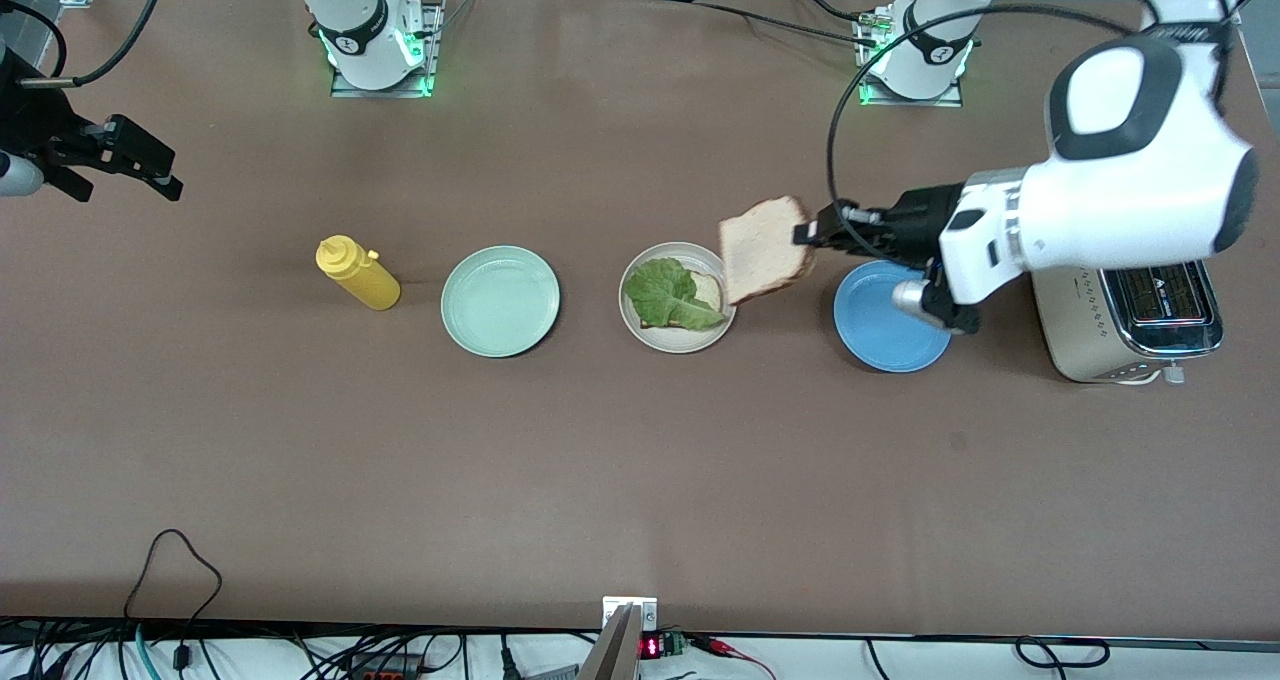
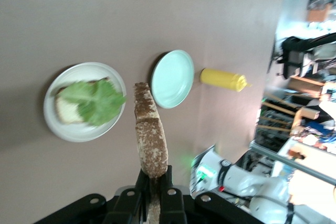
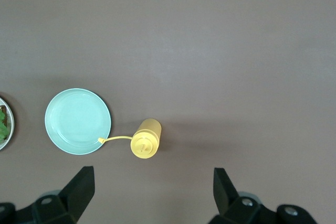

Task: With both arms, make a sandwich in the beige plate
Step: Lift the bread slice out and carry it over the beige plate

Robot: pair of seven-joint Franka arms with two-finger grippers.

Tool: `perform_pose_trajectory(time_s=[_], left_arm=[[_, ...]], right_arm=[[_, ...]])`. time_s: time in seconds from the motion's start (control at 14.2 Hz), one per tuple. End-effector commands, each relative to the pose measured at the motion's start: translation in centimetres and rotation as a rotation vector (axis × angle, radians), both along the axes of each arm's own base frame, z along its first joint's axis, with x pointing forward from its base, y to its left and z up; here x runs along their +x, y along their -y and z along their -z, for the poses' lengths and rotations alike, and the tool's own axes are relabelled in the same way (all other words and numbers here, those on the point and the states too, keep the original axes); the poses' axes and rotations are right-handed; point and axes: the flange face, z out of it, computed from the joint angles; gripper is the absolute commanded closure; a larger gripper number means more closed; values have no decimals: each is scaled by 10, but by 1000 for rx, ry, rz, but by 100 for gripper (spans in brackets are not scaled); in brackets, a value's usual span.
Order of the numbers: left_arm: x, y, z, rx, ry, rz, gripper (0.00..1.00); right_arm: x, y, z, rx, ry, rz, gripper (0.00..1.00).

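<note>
Over the beige plate [image 1: 628,312]'s 2 o'clock rim, your left gripper [image 1: 808,232] pinches a bread slice [image 1: 764,250] edge-on, tilted; right gripper [image 3: 152,192] waits, fingers spread.

White arms [image 1: 1120,210] — black bands, black cables

The left arm reached in from its end of the table, forearm nearly level, and its left gripper [image 1: 808,232] hung in the air just beside the beige plate [image 1: 628,312], above that plate's edge on the left arm's side. Its fingers [image 2: 169,188] were clamped on a slice of bread [image 1: 764,250]. The right arm waited, drawn back well apart from the beige plate, right gripper [image 3: 152,192] with fingers spread wide.
</note>
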Motion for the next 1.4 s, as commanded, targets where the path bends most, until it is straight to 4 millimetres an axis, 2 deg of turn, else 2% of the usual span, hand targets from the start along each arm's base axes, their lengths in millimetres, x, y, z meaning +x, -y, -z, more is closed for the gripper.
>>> perform_pose_trajectory(time_s=[0.0,0.21,0.49,0.56,0.7,0.91,1.12,1.33], left_arm=[[-3,19,40,-37,50,10,100],[-21,27,103,-121,102,-12,100],[-48,25,172,-205,101,-34,100],[-55,31,187,-219,107,-48,100],[-61,34,223,-278,128,-72,100],[-66,32,258,-304,145,-81,100],[-82,31,297,-340,131,-88,100],[-93,36,322,-403,153,-122,100]], right_arm=[[-1,2,-6,-3,1,-8,0],[-1,3,-7,-3,1,-8,0],[-1,3,-7,-3,1,-8,0],[-1,2,-7,-1,1,-9,0],[-1,3,-7,-1,1,-8,0],[-1,2,-8,-3,2,-9,0],[-1,2,-7,-3,1,-9,0],[-1,2,-8,-1,2,-9,0]])
